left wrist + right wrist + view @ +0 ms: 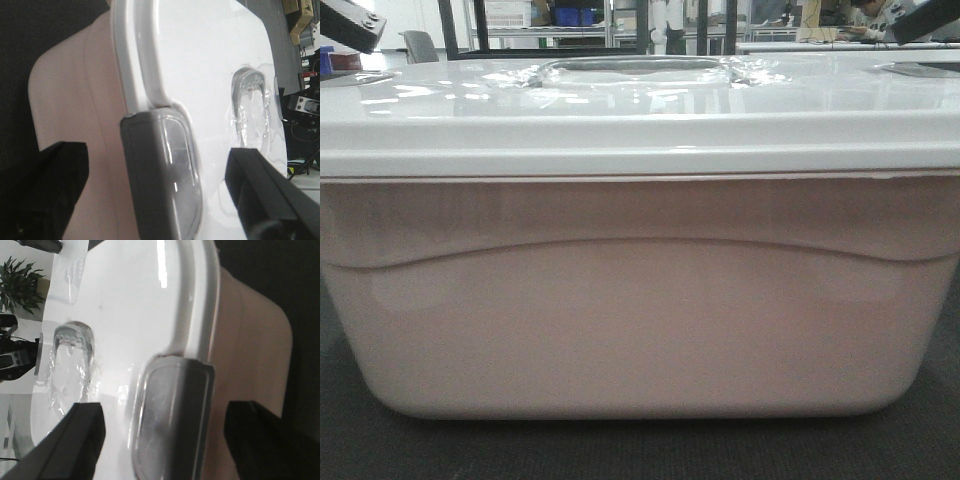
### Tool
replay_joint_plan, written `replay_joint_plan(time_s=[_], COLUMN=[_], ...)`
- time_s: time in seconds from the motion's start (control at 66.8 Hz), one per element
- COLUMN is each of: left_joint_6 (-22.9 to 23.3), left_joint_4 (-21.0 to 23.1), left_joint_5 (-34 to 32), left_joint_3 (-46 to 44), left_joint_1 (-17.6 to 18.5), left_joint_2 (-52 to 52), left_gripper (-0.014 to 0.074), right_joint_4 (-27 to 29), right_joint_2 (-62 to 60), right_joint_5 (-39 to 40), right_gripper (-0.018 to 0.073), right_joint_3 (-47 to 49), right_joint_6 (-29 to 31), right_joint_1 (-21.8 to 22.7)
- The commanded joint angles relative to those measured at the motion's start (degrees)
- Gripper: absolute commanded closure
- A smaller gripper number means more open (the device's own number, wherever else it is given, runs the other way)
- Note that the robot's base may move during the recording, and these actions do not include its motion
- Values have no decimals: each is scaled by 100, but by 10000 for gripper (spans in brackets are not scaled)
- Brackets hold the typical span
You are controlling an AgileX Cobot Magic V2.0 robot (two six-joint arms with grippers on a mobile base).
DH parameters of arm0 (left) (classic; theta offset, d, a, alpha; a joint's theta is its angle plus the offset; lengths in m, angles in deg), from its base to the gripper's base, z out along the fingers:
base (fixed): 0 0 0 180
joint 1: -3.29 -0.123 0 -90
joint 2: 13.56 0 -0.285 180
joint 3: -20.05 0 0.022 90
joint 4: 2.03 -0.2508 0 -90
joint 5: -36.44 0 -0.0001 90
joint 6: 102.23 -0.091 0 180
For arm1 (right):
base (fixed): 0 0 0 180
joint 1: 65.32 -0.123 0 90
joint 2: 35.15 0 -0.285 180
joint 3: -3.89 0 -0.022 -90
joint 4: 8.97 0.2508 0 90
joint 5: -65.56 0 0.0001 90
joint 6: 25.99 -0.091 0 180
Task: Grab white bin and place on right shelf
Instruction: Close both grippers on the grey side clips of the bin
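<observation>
well, the white bin (640,320) fills the front view, sitting square on a dark matte surface (640,450) with its glossy lid (640,110) on and the recessed handle (635,68) in the middle of the top. the left gripper (150,195) hangs at one end with fingers (45,195) spread wide, one on each side of the grey latch (160,175), not closed on anything. it's the same picture at the other end: the right gripper (167,440) is wide open, straddling the end clip (172,415).

this looks like a two-arm lift. the tub is big and its walls are smooth and curved, so they would likely be slippery to pinch. the plastic should be fairly stiff, though broad sides like these may flex. how heavy it is cannot be told, since the lid hides the contents. the best hold seems to be the rim lip and latch at each end, squeezed evenly, keeping the bin level so the lid doesn't pop.
</observation>
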Motion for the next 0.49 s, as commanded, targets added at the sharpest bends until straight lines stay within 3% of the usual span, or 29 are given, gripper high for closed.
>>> replay_joint_plan(time_s=[0.0,0.24,0.479], left_joint_6=[-33,-41,-41], left_joint_4=[484,521,521], left_joint_5=[644,579,387], left_joint_3=[-114,-114,-114], left_joint_1=[41,359,452], left_joint_2=[145,145,145], left_gripper=[135,135,135], right_joint_4=[486,481,486], right_joint_2=[-132,-132,-132], right_joint_5=[-811,-600,-476], right_gripper=[-31,-31,-31], right_joint_3=[104,104,104], right_joint_6=[136,154,154], right_joint_1=[-22,-453,-464])
